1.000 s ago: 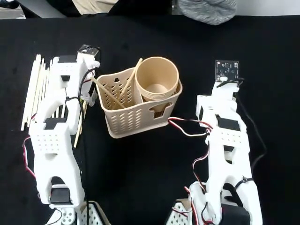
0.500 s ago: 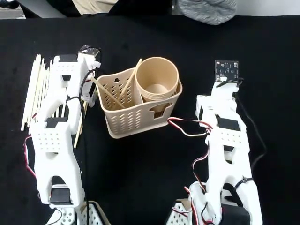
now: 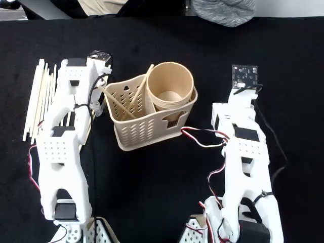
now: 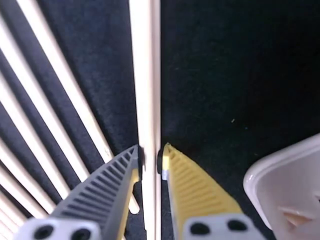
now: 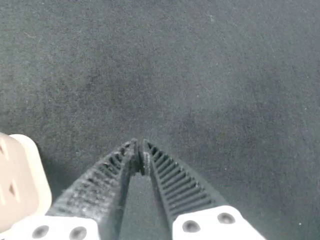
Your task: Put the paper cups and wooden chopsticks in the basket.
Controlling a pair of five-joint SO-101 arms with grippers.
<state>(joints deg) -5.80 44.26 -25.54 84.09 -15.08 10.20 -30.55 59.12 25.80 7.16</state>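
Observation:
The beige basket (image 3: 147,125) stands mid-table with stacked paper cups (image 3: 169,83) in one side and two wooden chopsticks (image 3: 115,99) leaning in the other. Several more chopsticks (image 3: 38,98) lie on the black cloth at the far left. My left gripper (image 4: 150,156) is shut on a pair of chopsticks (image 4: 145,75), beside the basket's corner (image 4: 285,195). From above, the left arm (image 3: 76,96) hides that pair and stands between the loose chopsticks and the basket. My right gripper (image 5: 138,150) is shut on nothing over bare cloth, right of the basket; a basket corner (image 5: 17,180) shows beside it.
Red, white and black wires (image 3: 202,139) run from the right arm (image 3: 243,147) toward the basket. A grey bundle (image 3: 223,10) lies past the table's far edge. Open black cloth lies in front of the basket.
The left arm has shifted a little to the right, toward the basket. The right arm has stayed put.

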